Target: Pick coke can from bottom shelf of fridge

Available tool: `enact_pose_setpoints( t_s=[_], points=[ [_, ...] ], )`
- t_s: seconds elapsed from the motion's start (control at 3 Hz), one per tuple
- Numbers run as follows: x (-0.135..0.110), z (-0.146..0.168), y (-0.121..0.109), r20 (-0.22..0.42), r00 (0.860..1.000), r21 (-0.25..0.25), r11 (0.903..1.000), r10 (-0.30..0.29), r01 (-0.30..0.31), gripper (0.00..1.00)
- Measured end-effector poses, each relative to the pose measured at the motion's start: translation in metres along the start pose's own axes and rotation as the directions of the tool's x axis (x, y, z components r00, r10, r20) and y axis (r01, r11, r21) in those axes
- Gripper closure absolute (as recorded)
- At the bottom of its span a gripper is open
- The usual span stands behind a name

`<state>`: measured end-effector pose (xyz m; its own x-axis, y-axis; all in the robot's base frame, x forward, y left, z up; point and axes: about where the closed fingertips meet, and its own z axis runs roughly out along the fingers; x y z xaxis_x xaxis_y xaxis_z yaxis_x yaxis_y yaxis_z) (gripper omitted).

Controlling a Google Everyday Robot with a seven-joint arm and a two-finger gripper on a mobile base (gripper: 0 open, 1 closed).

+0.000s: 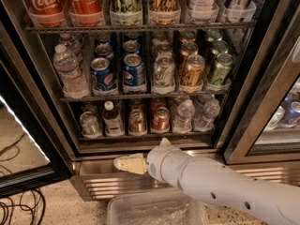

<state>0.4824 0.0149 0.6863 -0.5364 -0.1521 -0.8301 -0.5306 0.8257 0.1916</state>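
The coke can point(161, 119), small and red with a silver top, stands on the bottom shelf point(140, 138) of the fridge point(243, 107), right of a copper-brown can point(137, 121). The fridge door is open. My gripper point(128, 164), cream-coloured at the end of a white arm, hangs in front of the ribbed steel base point(93, 184). It points left, sits below the bottom shelf and down-left of the coke can, and holds nothing that I can see.
On the bottom shelf there are also a clear can point(89, 123), a small bottle point(111, 118) and water bottles point(185, 115). Pepsi cans point(134, 71) stand on part of the rack above. A clear plastic bin point(154, 212) lies below my arm. Cables point(18, 210) lie on the floor at left.
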Motion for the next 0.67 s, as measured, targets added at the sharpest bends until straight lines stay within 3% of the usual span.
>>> enact_pose_setpoints(
  t_s=[0.33,0.67],
  points=[
    [0.0,0.0,0.0001,0.0,1.0,0.0,1.0,0.0,0.0,0.0],
    [0.0054,0.0092,-0.0076,0.054,0.998,0.018,0.9987,0.046,-0.047,0.0]
  ],
)
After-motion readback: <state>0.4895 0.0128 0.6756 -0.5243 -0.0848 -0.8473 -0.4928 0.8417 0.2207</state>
